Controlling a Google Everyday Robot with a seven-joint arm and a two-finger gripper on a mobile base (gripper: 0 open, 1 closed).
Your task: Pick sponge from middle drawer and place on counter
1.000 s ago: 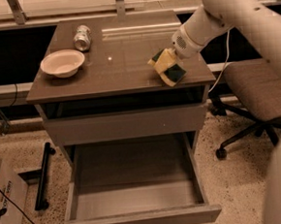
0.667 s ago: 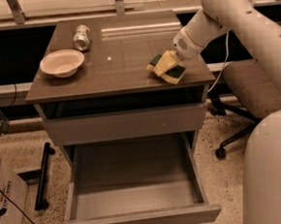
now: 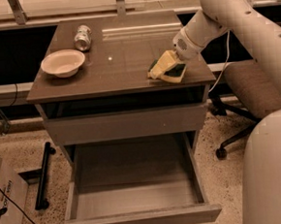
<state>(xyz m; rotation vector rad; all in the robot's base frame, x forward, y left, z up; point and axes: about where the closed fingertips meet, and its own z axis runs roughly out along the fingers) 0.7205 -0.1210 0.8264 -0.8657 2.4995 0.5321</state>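
Glossy brown-grey counter (image 3: 127, 61) at the front right corner: that is where the sponge (image 3: 178, 70) sits now, low against the surface, with your gripper (image 3: 165, 70) open over it. One pale yellow finger (image 3: 159, 64) lies above and left of the green pad and a thin yellow edge shows beneath it. Compared with a second ago the gripper has barely shifted across the top, but it lies flatter and lower. The white arm (image 3: 225, 10) now reaches in from higher on the right.

You cannot tell whether the sponge is pressed onto the counter or just resting on it. Most of the pad is covered by the fingers, so mainly its right side shows. The middle drawer (image 3: 134, 220) stands pulled fully out below, its pale floor bare, and its front ends just above the lower edge. A closed drawer front sits above it.

A cream bowl (image 3: 63, 62) rests near the counter's left edge, and a can (image 3: 82, 37) lies on its side just behind it, both well apart from the sponge. An office chair (image 3: 255, 90) stands to the right of the cabinet, partly behind the arm. The robot's white body (image 3: 271, 171) blocks the lower right corner. A cardboard box (image 3: 4, 202) is cut off at left.
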